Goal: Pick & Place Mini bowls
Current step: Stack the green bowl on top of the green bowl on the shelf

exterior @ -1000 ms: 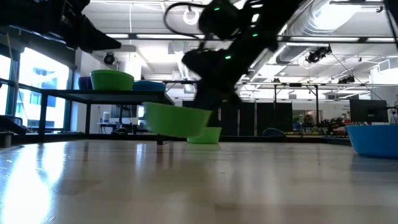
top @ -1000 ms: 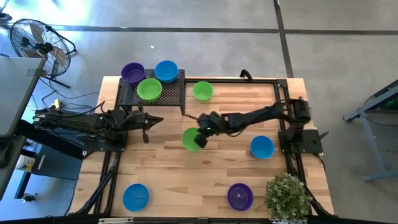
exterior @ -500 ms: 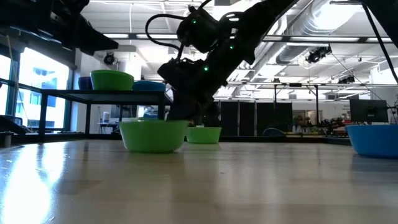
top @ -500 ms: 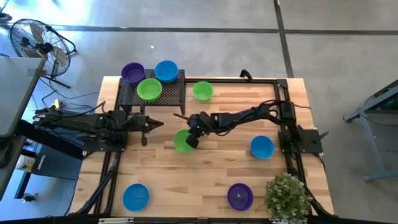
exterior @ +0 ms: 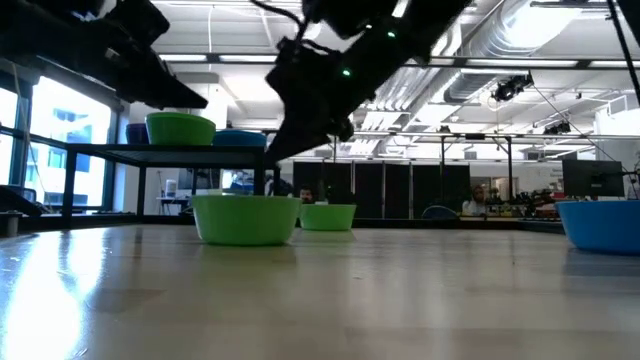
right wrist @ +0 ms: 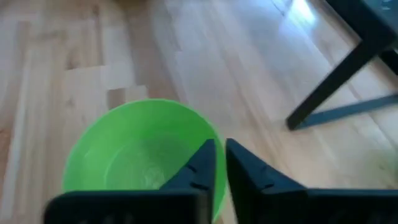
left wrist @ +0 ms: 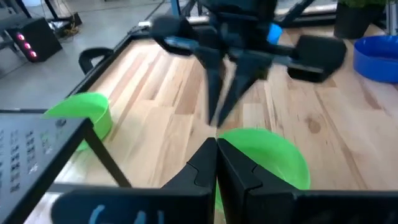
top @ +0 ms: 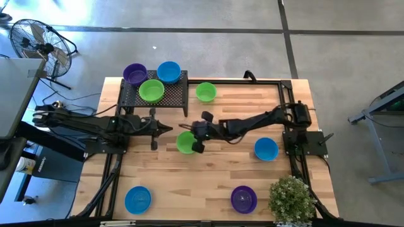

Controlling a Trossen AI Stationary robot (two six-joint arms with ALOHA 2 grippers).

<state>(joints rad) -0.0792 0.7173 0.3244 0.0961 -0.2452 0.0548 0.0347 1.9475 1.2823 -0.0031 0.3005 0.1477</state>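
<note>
One green bowl sits beside the rack; my right gripper hovers above it, fingers nearly together (holding nothing).

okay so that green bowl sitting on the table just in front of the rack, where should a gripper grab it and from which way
Grip the green bowl by its thin rim, coming straight down with one finger inside and one outside the wall. It sits upright and open on the table, and its round, sloping sides look too wide to span. The rim away from the black rack looks least crowded.
</note>
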